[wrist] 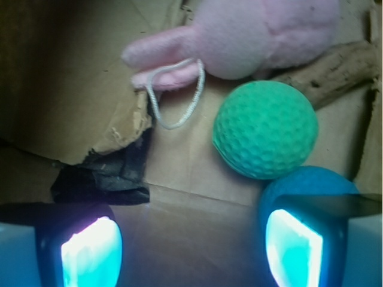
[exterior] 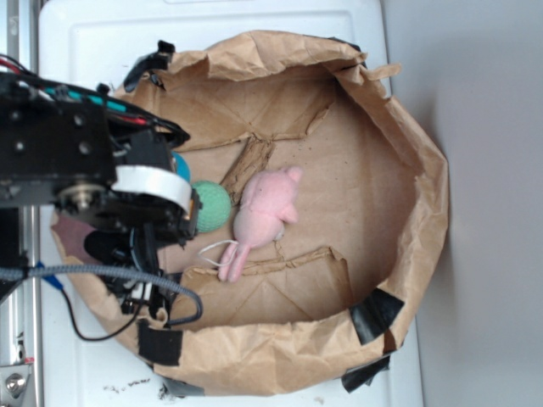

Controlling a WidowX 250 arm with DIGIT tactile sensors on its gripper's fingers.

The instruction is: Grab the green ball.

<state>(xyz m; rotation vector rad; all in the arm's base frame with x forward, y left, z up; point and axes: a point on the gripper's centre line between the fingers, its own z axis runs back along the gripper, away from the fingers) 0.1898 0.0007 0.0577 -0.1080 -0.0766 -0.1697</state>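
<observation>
The green ball (wrist: 265,130) has a dimpled mint-green surface and lies on the brown paper floor, close to the pink plush toy (wrist: 251,33) above it. In the exterior view the green ball (exterior: 212,206) shows just right of my arm. My gripper (wrist: 191,251) is open, jaws wide apart with only bare paper between them. The green ball lies ahead of the right finger, beyond the fingertips. A teal-blue ball (wrist: 305,185) sits right behind the right finger (wrist: 293,248).
Everything sits inside a crumpled brown paper bag (exterior: 424,170) with raised walls all round. Black tape (wrist: 102,176) patches a torn flap ahead of the left finger. The plush toy's white string loop (wrist: 176,98) lies on the floor. A piece of brown wood lies at upper right.
</observation>
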